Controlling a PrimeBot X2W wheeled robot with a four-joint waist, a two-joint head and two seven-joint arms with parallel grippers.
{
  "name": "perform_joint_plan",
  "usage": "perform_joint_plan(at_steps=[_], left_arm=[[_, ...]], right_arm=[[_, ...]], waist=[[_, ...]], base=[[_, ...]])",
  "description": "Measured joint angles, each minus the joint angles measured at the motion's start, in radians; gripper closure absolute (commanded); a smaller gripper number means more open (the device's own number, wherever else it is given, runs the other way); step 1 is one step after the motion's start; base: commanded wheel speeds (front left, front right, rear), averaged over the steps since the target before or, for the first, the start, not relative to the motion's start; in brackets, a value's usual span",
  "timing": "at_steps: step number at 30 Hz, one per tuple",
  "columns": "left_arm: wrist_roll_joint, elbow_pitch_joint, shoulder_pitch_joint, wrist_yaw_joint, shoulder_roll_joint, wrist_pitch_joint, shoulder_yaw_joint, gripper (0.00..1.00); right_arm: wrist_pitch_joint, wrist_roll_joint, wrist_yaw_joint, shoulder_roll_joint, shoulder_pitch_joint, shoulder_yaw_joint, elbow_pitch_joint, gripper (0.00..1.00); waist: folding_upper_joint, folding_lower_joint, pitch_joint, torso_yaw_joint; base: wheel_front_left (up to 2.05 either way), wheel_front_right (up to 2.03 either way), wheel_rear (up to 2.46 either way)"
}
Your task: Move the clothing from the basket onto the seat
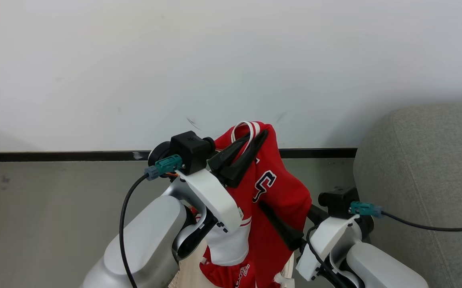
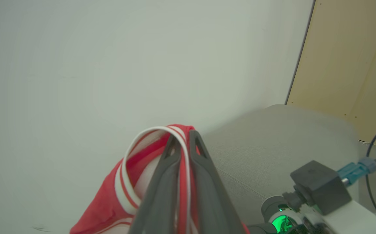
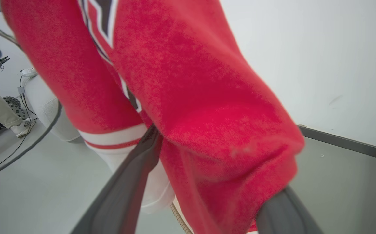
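One limp, light jersey (image 1: 279, 188): left gripper (image 1: 258, 135) fingers clamp its trimmed strap; right gripper (image 3: 220, 162) fingers gape around sagging cloth.

Grey floor (image 1: 55, 208) meets the white wall (image 1: 231, 60) at a black skirting strip (image 1: 55, 156). 1 seat (image 1: 423, 168) stands on the floor at right, near the wall.

One red jersey (image 1: 283, 196), two tools (image 1: 257, 134) (image 3: 219, 162), one sofa (image 1: 423, 168)

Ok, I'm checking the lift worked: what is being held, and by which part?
The left gripper is shut on the clothing at its red-and-white striped trim; the right gripper stands open around the hanging fabric.
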State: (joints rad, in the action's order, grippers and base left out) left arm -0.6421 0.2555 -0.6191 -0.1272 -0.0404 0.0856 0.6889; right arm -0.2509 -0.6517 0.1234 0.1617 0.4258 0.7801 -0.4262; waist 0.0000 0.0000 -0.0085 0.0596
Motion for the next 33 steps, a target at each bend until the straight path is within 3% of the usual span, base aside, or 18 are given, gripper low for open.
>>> perform_joint_plan(at_steps=[1, 2, 3, 28, 30, 32, 33], left_arm=[[0.0, -0.002, 0.0, 0.0, 0.0, -0.003, 0.0, 1.0], [0.0, -0.004, 0.0, 0.0, 0.0, -0.006, 0.0, 1.0], [0.0, -0.006, 0.0, 0.0, 0.0, -0.006, 0.0, 1.0], [-0.044, -0.012, 0.114, 0.009, -0.036, 0.004, -0.025, 1.0], [-0.044, -0.014, 0.12, 0.009, -0.036, 0.005, -0.02, 0.82], [-0.045, -0.02, 0.12, 0.009, -0.036, 0.005, -0.012, 0.53], [-0.047, -0.022, 0.12, 0.009, -0.038, 0.005, -0.005, 0.07]], right_arm=[[0.0, 0.0, 0.0, 0.0, 0.007, 0.002, -0.002, 0.0], [0.0, -0.002, 0.0, 0.0, 0.014, 0.002, -0.001, 0.95], [0.0, -0.007, 0.0, 0.0, 0.02, 0.001, 0.001, 1.0], [0.0, 0.02, 0.0, 0.026, 0.034, -0.186, 0.065, 1.0], [0.0, 0.024, 0.0, 0.033, 0.033, -0.207, 0.074, 1.0], [0.0, 0.017, 0.0, 0.034, 0.03, -0.239, 0.085, 1.0], [-0.001, 0.007, 0.0, 0.033, 0.028, -0.251, 0.092, 1.0]], waist=[[0.0, 0.0, 0.001, 0.003], [0.0, 0.0, 0.001, 0.005], [0.0, 0.0, 0.002, 0.007], [0.0, 0.0, 0.009, -0.029], [0.0, 0.0, 0.01, -0.033], [0.0, 0.0, 0.011, -0.038], [0.0, 0.0, 0.011, -0.04]], base=[[0.0, 0.0, 0.0], [0.0, 0.0, 0.0], [0.0, 0.0, 0.0], [0.0, 0.0, 0.0], [0.0, 0.0, 0.0], [0.0, 0.0, 0.0], [0.0, 0.0, 0.0]])
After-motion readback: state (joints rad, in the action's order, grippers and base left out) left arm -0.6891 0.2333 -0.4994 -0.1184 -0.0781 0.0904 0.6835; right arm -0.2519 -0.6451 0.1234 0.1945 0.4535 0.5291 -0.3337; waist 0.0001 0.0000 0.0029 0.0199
